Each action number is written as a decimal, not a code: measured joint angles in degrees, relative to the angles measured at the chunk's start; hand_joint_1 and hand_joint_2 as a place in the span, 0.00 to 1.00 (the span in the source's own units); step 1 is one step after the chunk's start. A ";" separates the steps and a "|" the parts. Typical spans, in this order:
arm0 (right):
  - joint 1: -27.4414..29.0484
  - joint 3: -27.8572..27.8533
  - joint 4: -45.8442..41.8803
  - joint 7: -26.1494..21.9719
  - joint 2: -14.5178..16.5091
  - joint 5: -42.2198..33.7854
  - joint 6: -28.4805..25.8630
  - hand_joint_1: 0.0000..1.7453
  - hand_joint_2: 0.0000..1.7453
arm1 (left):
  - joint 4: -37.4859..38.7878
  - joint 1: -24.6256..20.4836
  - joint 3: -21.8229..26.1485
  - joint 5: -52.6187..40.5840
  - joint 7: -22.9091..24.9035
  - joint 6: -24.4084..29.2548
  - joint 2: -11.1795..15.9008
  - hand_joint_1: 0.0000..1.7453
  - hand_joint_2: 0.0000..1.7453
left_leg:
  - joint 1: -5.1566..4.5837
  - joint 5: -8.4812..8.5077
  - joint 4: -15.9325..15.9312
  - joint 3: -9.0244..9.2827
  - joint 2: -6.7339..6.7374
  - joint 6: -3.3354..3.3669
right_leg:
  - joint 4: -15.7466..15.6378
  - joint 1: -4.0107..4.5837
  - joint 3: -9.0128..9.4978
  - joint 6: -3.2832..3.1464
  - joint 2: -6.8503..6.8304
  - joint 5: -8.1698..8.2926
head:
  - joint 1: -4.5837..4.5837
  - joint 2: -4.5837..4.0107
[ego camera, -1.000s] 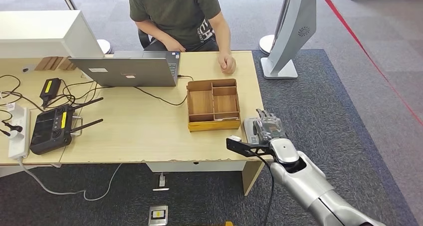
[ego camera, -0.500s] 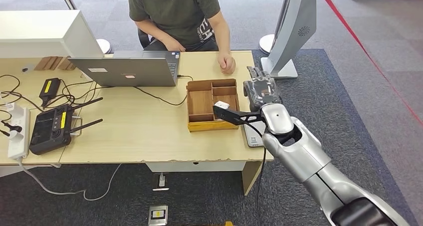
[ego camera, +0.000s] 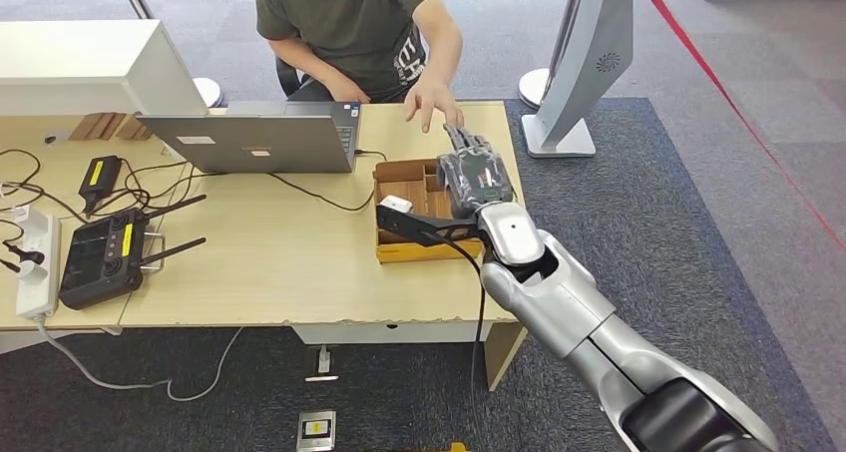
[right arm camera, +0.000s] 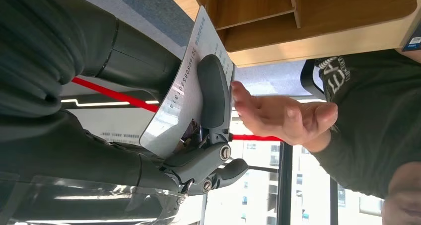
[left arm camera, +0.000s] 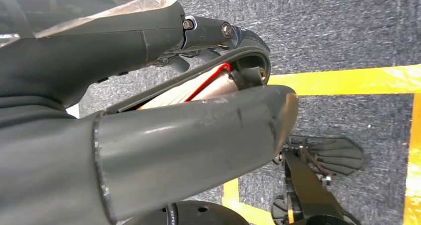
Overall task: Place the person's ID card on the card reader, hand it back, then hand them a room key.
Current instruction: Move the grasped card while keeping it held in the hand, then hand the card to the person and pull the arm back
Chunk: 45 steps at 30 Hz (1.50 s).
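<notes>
Light wood desk [ego camera: 299,262] stands on grey carpet. Over its far right corner the right hand [ego camera: 477,176] pinches the ID card [right arm camera: 186,91] under its thumb, above the wooden compartment tray [ego camera: 404,205]. A person's hand [ego camera: 431,101] reaches toward it, fingertips just beside the card. Further left sit a laptop [ego camera: 254,138] and a black controller [ego camera: 100,257]. I cannot tell the left hand's state.
</notes>
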 joint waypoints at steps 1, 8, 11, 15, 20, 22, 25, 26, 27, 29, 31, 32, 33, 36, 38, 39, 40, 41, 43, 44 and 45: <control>-0.10 0.11 0.34 0.06 0.15 0.00 0.01 1.00 1.00 | 0.00 0.01 0.00 0.01 0.20 0.00 0.00 0.00 0.00 | 0.00 0.00 0.00 0.00 0.00 0.00 | 0.00 0.00 0.00 0.00 0.00 0.00 | 0.00 0.00; -0.58 0.70 2.30 0.30 0.91 0.03 0.06 1.00 1.00 | 0.00 0.03 0.04 0.39 1.13 0.04 0.00 0.00 0.00 | 0.00 0.00 0.00 0.00 0.00 0.00 | 0.00 0.00 -0.01 0.00 0.00 0.00 | 0.00 0.00; -0.78 0.84 2.99 0.55 1.27 0.07 0.08 1.00 1.00 | 0.00 0.06 0.24 0.74 1.64 0.19 -0.01 0.00 0.00 | 0.00 0.00 0.00 0.00 0.00 0.00 | 0.00 0.00 -0.01 0.00 0.00 0.00 | -0.01 0.01; -1.04 1.10 3.74 0.64 1.88 0.21 0.02 1.00 1.00 | 0.00 0.07 0.68 0.87 1.66 0.45 -0.04 0.00 0.00 | 0.00 0.00 0.00 0.00 0.01 0.00 | 0.00 0.00 -0.01 0.00 0.00 0.00 | -0.01 0.01; -1.42 1.25 4.58 0.66 2.45 0.54 -0.33 1.00 1.00 | 0.00 0.08 1.09 0.86 1.46 0.50 -0.23 0.00 0.00 | 0.00 0.00 0.00 0.00 0.00 0.00 | 0.00 0.00 -0.01 0.00 0.00 0.00 | -0.01 0.01; -1.45 1.26 4.87 0.69 2.59 0.67 -0.52 1.00 1.00 | 0.00 0.09 1.20 0.85 1.46 0.52 -0.29 0.00 0.00 | 0.00 0.00 0.00 0.00 0.00 0.00 | 0.00 0.00 -0.01 0.00 0.00 0.00 | -0.01 0.01; -1.46 1.25 5.34 0.66 2.72 0.90 -0.91 0.75 0.75 | 0.00 0.09 1.33 0.90 1.60 0.63 -0.33 0.00 0.00 | 0.00 0.00 0.00 0.00 0.01 0.00 | 0.00 0.00 -0.02 0.00 0.00 0.00 | -0.01 0.01; -1.45 1.25 5.49 0.54 2.74 1.16 -1.31 0.50 0.50 | 0.00 0.09 1.35 0.95 1.70 0.69 -0.34 0.00 0.00 | 0.00 0.00 0.00 0.00 0.01 0.00 | 0.00 0.00 -0.02 0.00 0.00 0.00 | -0.01 0.01; -1.43 1.26 5.62 0.31 2.76 1.54 -1.92 0.25 0.25 | 0.00 0.09 1.36 0.98 1.82 0.79 -0.36 0.00 0.00 | 0.00 0.00 0.00 0.00 0.01 0.00 | 0.00 0.00 -0.02 0.00 0.00 0.00 | -0.01 0.01; -1.41 1.34 5.82 -0.28 2.78 2.35 -2.77 0.00 0.00 | 0.00 0.09 1.38 1.03 2.07 0.93 -0.40 0.00 0.00 | 0.00 0.00 0.00 0.00 0.01 0.00 | 0.00 0.00 -0.03 0.00 0.00 0.00 | 0.00 0.01; -1.43 1.54 5.99 -0.57 2.81 3.11 -1.71 0.00 0.00 | 0.00 0.09 1.38 1.08 2.37 0.98 -0.43 0.00 0.00 | 0.00 0.00 0.00 0.00 0.02 0.00 | 0.00 0.00 -0.03 0.00 0.00 0.00 | 0.00 0.01; -1.44 1.68 6.07 -0.60 2.83 3.63 -0.74 0.00 0.00 | 0.00 0.09 1.38 1.10 2.51 0.98 -0.44 0.00 0.00 | 0.00 0.00 0.00 0.00 0.02 0.00 | 0.00 0.00 -0.03 0.00 0.00 0.00 | 0.00 0.01; -1.45 1.84 6.12 -0.60 2.85 4.24 0.06 0.00 0.00 | 0.00 0.10 1.39 1.13 2.62 0.98 -0.45 0.00 0.00 | 0.00 0.00 0.00 0.00 0.02 0.00 | 0.00 0.00 -0.03 0.00 0.00 0.00 | 0.00 0.01; -1.49 2.26 6.19 -0.59 2.89 5.91 1.31 0.00 0.00 | 0.00 0.12 1.40 1.10 2.70 0.93 -0.45 0.00 0.00 | 0.00 0.00 0.00 0.00 0.02 -0.01 | 0.00 0.00 -0.03 0.00 0.00 0.00 | 0.00 0.01; -1.51 2.50 6.19 -0.53 2.90 6.63 1.72 0.00 0.00 | 0.00 0.12 1.40 1.05 2.70 0.87 -0.46 0.00 0.00 | 0.00 0.01 0.00 0.00 0.02 -0.01 | 0.00 0.00 -0.03 0.00 0.00 0.00 | 0.00 0.00; -1.51 2.56 6.18 -0.43 2.90 6.94 1.74 0.00 0.00 | 0.00 0.13 1.40 1.02 2.69 0.86 -0.46 0.00 0.00 | 0.00 0.01 0.00 0.00 0.02 -0.01 | 0.00 0.00 -0.03 0.00 0.00 0.00 | 0.00 0.00; -1.52 2.59 6.17 -0.29 2.88 7.23 1.67 0.00 0.00 | 0.00 0.13 1.40 0.98 2.66 0.85 -0.46 0.00 0.00 | 0.00 0.01 0.00 0.01 0.02 -0.01 | 0.00 0.00 -0.03 0.00 0.00 0.00 | 0.00 0.00; -1.52 2.59 6.16 -0.15 2.86 7.50 1.55 0.00 0.00 | 0.00 0.13 1.40 0.93 2.61 0.79 -0.46 0.00 0.00 | 0.00 0.01 0.00 0.01 0.02 -0.01 | 0.00 0.00 -0.03 0.00 0.00 0.00 | 0.00 0.00; -1.55 2.52 6.13 0.02 2.75 7.88 1.28 0.00 0.00 | 0.00 0.13 1.40 0.79 2.42 0.63 -0.46 0.00 0.00 | 0.00 0.01 0.00 0.00 0.02 -0.01 | 0.00 0.00 -0.03 0.00 0.00 0.00 | 0.00 0.01; -1.55 2.44 6.10 0.04 2.65 7.99 1.07 0.00 0.00 | 0.00 0.13 1.40 0.73 2.32 0.55 -0.46 0.00 0.00 | 0.00 0.01 0.00 0.00 0.02 -0.01 | 0.00 0.00 -0.04 -0.01 0.00 0.00 | 0.00 0.01; -1.55 2.30 6.00 0.09 2.52 8.00 0.77 0.00 0.00 | 0.00 0.12 1.40 0.69 2.22 0.52 -0.46 0.00 0.00 | 0.00 0.00 0.01 0.00 0.02 -0.01 | 0.00 0.00 -0.04 -0.01 0.00 0.00 | 0.00 0.01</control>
